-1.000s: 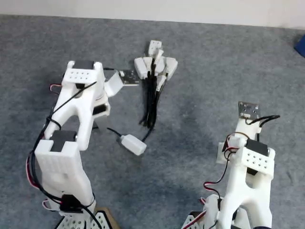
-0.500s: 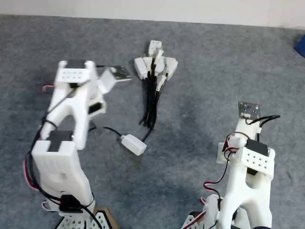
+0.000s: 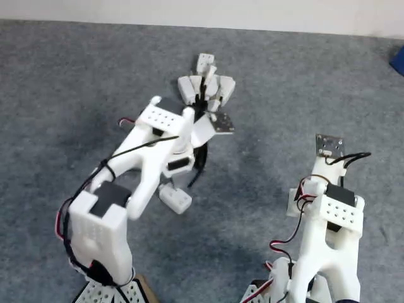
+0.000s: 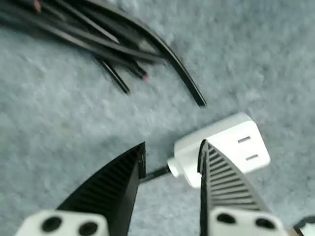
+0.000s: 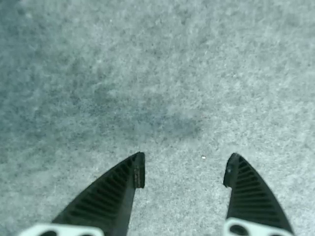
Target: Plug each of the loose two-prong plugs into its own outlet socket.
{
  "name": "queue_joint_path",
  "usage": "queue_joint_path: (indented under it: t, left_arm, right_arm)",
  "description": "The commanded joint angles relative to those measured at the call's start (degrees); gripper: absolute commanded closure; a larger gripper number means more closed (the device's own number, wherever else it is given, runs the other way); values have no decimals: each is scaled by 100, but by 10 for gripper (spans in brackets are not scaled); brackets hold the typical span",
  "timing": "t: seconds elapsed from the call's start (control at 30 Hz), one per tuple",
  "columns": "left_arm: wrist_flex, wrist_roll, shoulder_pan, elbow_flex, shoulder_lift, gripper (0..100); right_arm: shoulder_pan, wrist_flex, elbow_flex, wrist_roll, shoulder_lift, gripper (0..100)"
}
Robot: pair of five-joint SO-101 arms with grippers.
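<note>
Left hand (image 4: 172,147): I see it half open, empty, fingers either side of the outlet socket's (image 4: 231,147) cord end.
Black cables (image 4: 123,44): just beyond the socket.
Plug cluster (image 3: 208,85): farther from the socket.
Right hand (image 5: 185,162): wide open, empty, well apart from the socket, over the grey surface (image 5: 147,73).

Partly hidden: outlet socket (image 4: 231,142), one end behind left gripper (image 4: 172,146) finger. Cut off by edge: black cables (image 4: 123,51).
</note>
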Motion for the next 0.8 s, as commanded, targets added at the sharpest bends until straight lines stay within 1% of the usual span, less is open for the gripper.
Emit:
queue_joint_path:
  t: [0.0,0.1,0.2,0.27,0.37,0.47,0.57,0.7,0.77]
  left_arm:
    - [-62,44,84,585,-4,801]
    - [-53,62,154,620,-4,804]
    - [281,273,488,646,-4,838]
    - [492,281,752,646,-4,848]
    - [536,255,796,497,-22,845]
    - [589,255,479,163,-233,836]
    - [765,220,75,-180,-576,797]
    - [1284,-158,-400,-611,-1095,793]
    - [1451,-299,-611,-629,-1297,793]
  right_arm:
    - [-48,31,-48,79,-136,735]
    - [-48,31,-48,79,-136,735]
    - [-48,31,-48,79,-136,735]
    - [-48,31,-48,79,-136,735]
    - [-48,31,-48,79,-136,735]
    - [-48,31,-40,79,-136,735]
    - [-48,31,-40,79,-136,735]
    - [-48,31,-40,79,-136,735]
    - [-48,31,-40,79,-136,735]
